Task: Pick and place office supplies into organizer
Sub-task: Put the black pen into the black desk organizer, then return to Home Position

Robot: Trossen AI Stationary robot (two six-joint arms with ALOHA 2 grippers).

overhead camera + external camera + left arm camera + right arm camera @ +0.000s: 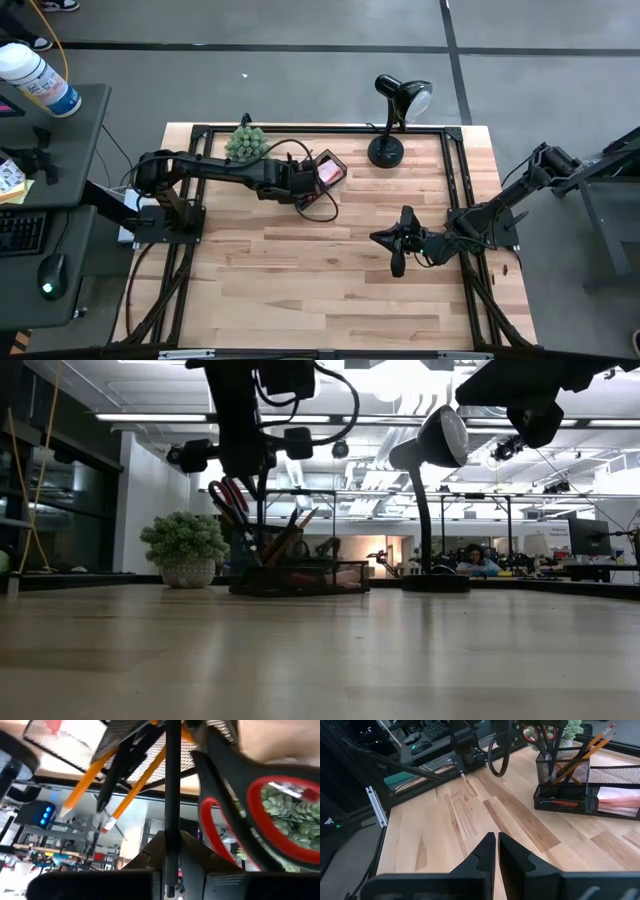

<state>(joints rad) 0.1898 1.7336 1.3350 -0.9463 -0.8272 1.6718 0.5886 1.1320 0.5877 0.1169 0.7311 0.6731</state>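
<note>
The left hand (300, 180) is over the organizer (322, 172) at the back of the surface (300, 280), closed on a thin black pen (172, 795). The black wire-mesh organizer holds red-handled scissors (232, 500), orange pencils (590, 745) and a pink pad (620, 797). The right hand (398, 262) hangs closed and empty over bare wood, well apart.

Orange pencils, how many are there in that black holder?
2 orange pencils show, both standing tilted in the tall cup of the organizer, beside the red-handled scissors. More could be hidden behind the mesh.
</note>
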